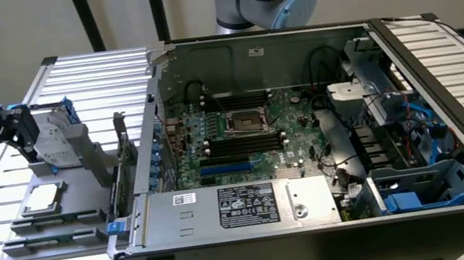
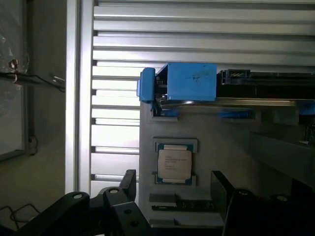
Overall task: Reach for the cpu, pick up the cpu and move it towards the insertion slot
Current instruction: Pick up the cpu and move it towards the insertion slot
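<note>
The cpu, a small flat square chip with a silver metal top and blue-green rim, lay untouched in a shallow seat on the grey fixture plate, near the foot of the upright grey hard drive in its blue frame. The black two-fingered gripper hovered over the chip beside that hard drive, fingers spread apart and holding nothing. The insertion slot, a square silver-framed socket with a dark centre, sat well apart from the hard drive, inside the open black computer case toward the exterior view's right.
</note>
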Action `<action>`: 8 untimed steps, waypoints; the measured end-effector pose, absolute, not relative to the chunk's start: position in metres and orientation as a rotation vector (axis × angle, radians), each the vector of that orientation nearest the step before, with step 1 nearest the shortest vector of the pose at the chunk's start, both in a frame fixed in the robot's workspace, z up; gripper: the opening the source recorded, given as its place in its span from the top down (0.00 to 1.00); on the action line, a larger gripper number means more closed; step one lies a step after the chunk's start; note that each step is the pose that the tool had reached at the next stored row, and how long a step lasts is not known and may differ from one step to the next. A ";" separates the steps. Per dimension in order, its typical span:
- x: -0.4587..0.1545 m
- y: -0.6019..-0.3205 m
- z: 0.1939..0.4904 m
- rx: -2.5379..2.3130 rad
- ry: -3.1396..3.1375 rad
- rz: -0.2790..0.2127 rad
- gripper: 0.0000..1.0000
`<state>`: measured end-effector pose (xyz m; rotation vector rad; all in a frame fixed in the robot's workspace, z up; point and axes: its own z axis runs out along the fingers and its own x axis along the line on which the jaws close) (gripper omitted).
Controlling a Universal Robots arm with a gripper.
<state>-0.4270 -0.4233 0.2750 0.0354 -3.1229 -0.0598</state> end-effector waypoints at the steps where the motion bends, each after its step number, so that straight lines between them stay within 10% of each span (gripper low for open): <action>1: -0.427 -0.423 0.273 0.035 -3.123 -0.060 0.29; 8: -0.427 -0.423 0.260 0.035 -3.125 -0.060 0.29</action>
